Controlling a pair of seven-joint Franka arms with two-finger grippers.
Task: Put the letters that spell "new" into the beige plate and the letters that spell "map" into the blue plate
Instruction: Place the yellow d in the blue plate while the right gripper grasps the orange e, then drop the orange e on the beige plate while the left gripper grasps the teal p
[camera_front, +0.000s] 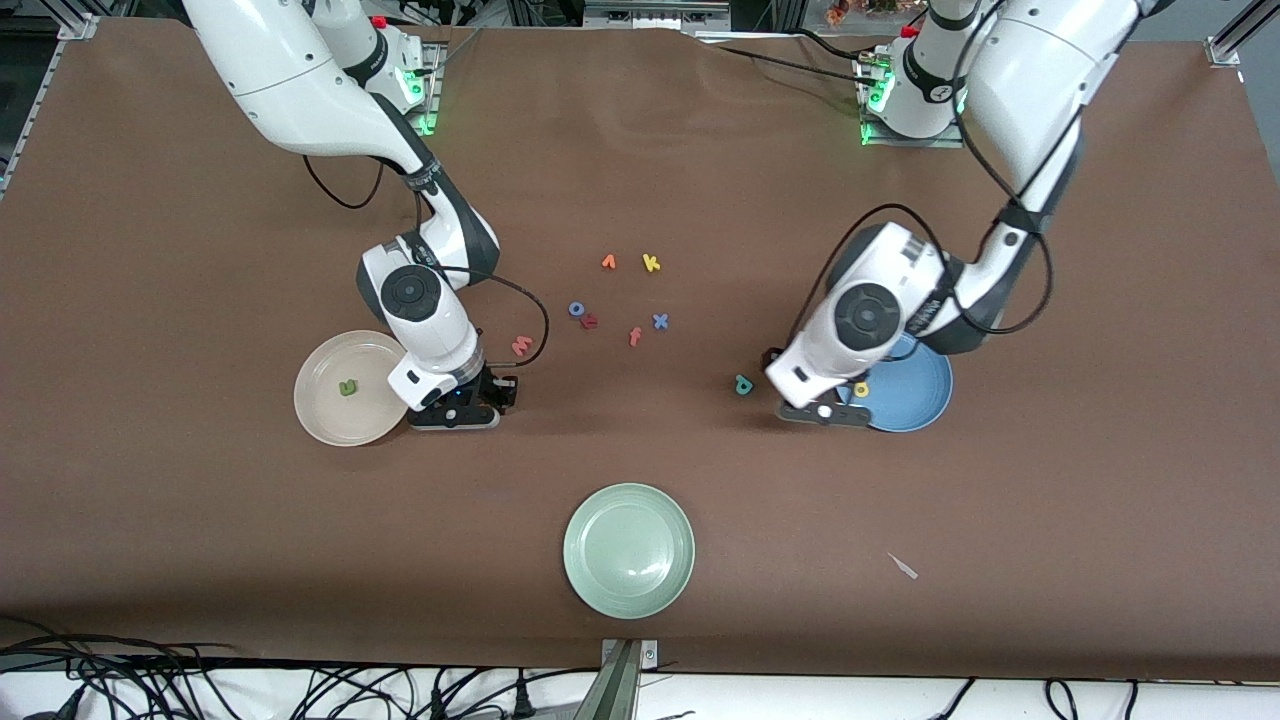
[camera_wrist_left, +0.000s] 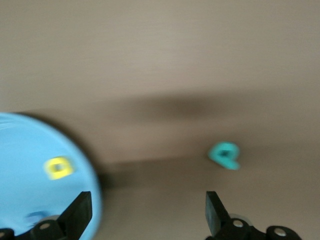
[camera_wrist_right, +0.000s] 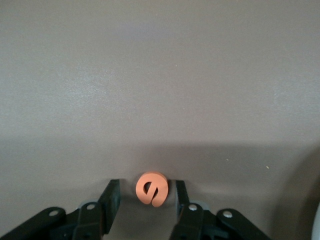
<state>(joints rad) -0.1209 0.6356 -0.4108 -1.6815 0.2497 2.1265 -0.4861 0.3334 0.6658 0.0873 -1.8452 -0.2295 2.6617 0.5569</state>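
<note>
Fingers (camera_wrist_right: 112, 197) of the right gripper (camera_wrist_right: 145, 197) stand on either side of the orange e (camera_wrist_right: 151, 189), each with a small gap, not clamped; this right wrist view shows the e on bare table (camera_wrist_right: 160, 75). Left wrist view: the left gripper (camera_wrist_left: 147, 212) has its fingers (camera_wrist_left: 80, 210) wide apart, holding nothing, above the rim of the blue plate (camera_wrist_left: 30, 145); the yellow a (camera_wrist_left: 59, 167) lies in that plate, and the teal p (camera_wrist_left: 225, 155) lies on the table just beside the plate. Front view: the right gripper (camera_front: 470, 400) is low at the table just beside the beige plate (camera_front: 325, 405), which holds the green n (camera_front: 347, 387); the pink w (camera_front: 521, 346) lies on the table near that gripper. The left gripper (camera_front: 820, 408) hangs at the blue plate's edge, the p (camera_front: 743, 384) near it. A pale green plate (camera_front: 628, 550) sits nearest the camera, and other loose letters (camera_front: 650, 263) lie mid-table.
</note>
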